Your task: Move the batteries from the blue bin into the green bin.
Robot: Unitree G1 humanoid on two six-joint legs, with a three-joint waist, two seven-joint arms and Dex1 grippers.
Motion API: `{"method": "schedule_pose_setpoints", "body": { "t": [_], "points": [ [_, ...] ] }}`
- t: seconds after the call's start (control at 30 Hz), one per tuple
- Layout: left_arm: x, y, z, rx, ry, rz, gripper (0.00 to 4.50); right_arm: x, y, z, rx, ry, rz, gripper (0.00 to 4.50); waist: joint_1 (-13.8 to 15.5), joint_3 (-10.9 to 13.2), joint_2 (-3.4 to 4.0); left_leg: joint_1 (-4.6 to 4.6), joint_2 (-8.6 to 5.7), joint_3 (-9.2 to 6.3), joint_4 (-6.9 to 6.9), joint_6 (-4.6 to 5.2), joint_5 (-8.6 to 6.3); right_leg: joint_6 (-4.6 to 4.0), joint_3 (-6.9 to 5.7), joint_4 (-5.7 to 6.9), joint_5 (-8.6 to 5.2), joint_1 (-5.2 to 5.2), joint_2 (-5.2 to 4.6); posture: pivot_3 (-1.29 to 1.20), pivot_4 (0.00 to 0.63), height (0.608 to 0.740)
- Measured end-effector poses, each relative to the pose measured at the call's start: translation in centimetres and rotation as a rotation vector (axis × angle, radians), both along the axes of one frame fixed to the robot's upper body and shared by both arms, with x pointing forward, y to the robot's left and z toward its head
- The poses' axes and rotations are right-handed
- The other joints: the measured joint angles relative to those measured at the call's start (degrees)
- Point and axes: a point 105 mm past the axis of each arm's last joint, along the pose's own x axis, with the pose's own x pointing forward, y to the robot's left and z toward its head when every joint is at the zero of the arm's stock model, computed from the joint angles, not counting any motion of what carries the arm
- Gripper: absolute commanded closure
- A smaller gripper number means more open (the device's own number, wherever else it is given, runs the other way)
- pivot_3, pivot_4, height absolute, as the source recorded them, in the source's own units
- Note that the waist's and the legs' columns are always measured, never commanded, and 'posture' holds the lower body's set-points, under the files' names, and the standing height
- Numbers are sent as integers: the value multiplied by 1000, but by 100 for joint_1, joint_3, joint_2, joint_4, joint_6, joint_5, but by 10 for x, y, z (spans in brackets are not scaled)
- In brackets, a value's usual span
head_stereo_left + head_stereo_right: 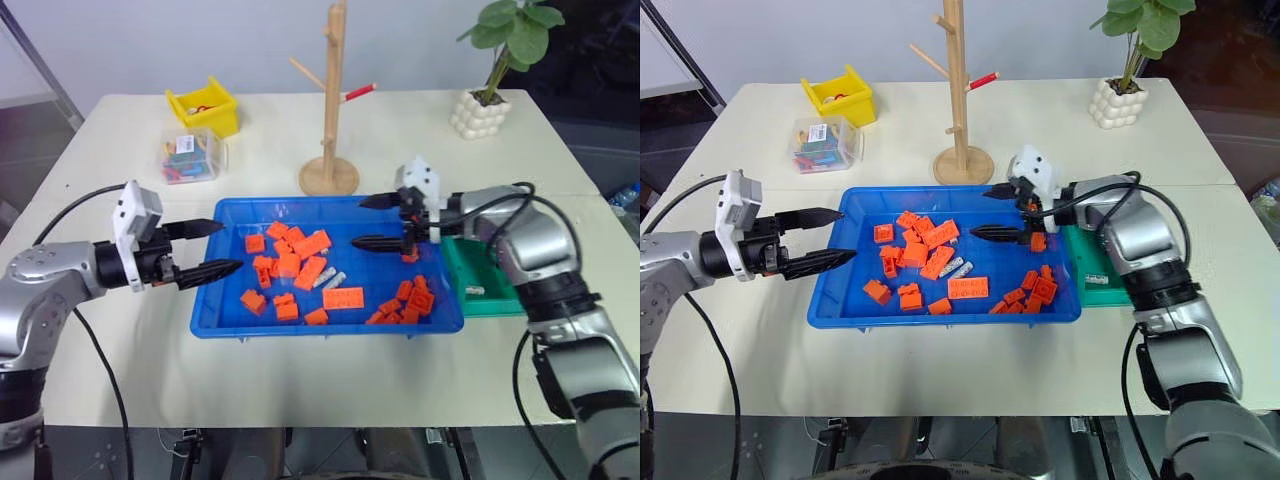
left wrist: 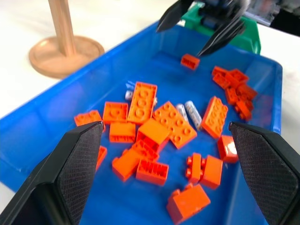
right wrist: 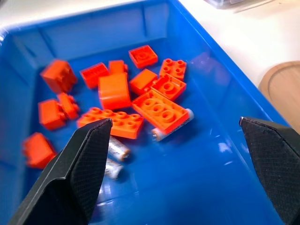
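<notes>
The blue bin (image 1: 300, 327) sits mid-table, scattered with orange bricks (image 1: 297, 262). Two silver batteries (image 1: 330, 280) lie side by side near its middle. In the right wrist view one battery (image 3: 176, 124) is partly tucked under a brick and two more batteries (image 3: 116, 149) lie close by. My left gripper (image 1: 228, 247) is open and empty, with its tips just over the bin's left rim. My right gripper (image 1: 357, 222) is also open and empty. It hangs over the bin's back right part, pointing left. The green bin (image 1: 490, 285) touches the blue bin's right side, with a small silver piece (image 1: 473, 290) inside.
A wooden peg stand (image 1: 330, 120) rises just behind the blue bin. A yellow bin (image 1: 205, 105) and a clear box (image 1: 190, 158) of coloured bits stand at the back left. At the back right corner is a potted plant (image 1: 490, 80).
</notes>
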Motion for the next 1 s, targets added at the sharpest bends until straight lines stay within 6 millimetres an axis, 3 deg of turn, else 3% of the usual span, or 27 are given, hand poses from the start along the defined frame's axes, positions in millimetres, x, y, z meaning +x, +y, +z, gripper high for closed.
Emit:
{"method": "schedule_pose_setpoints", "body": {
  "t": [0.13,0.63,1.0],
  "points": [
    [0,-2,1,-19,-15,16,0,15,14,-9,-50,-38,33,35,-43,0,0,4,1,-7,3,-3,2,-1,1,24,-1,-5,6,0,150,740],
    [-3,-8,-3,-59,-5,59,0,21,61,-32,-97,-2,174,35,-157,0,0,7,3,-18,1,-9,5,-3,2,40,-1,-11,15,0,150,740],
    [-3,-5,0,-73,-10,82,0,23,65,-44,-130,15,180,35,-168,0,0,7,3,-19,0,-12,7,-3,3,42,-1,-12,16,0,150,740]
  ]
}}
